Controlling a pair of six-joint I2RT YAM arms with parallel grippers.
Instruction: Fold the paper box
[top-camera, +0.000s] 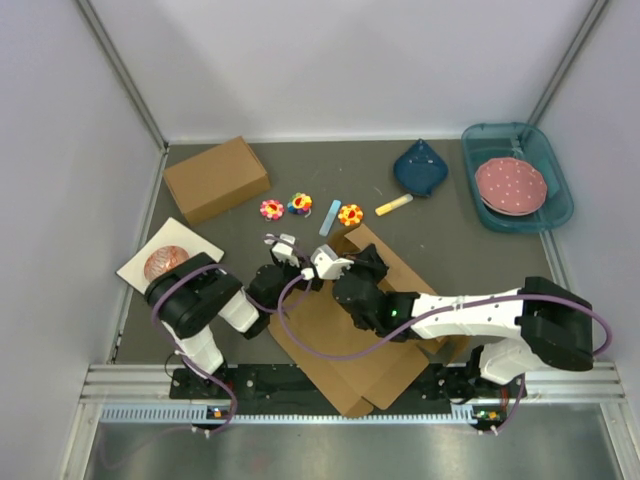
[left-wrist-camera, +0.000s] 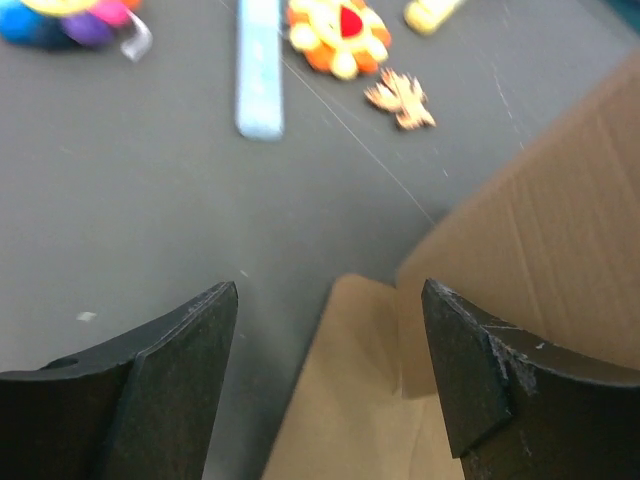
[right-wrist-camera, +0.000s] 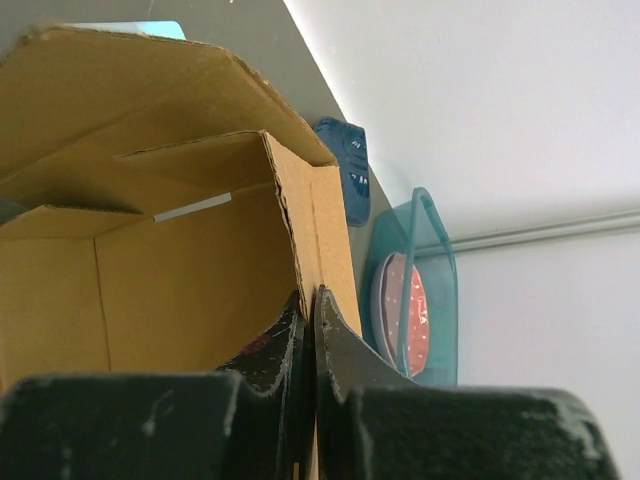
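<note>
Paper box (top-camera: 340, 375): plain brown cardboard, half-folded, flaps raised, creases visible.

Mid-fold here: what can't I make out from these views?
Top view: the right arm covers the centre folds of the paper box.
Left wrist: the orange flower toy is blurred and cut off by the top edge.
Right wrist: the right gripper blocks the box's lower part.

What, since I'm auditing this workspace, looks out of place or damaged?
The paper box lies askew, its near corner hanging out over the rail. A small ragged tan scrap lies loose beside the orange flower toy; whether it tore off the box I cannot tell. Nothing looks spilled.
</note>
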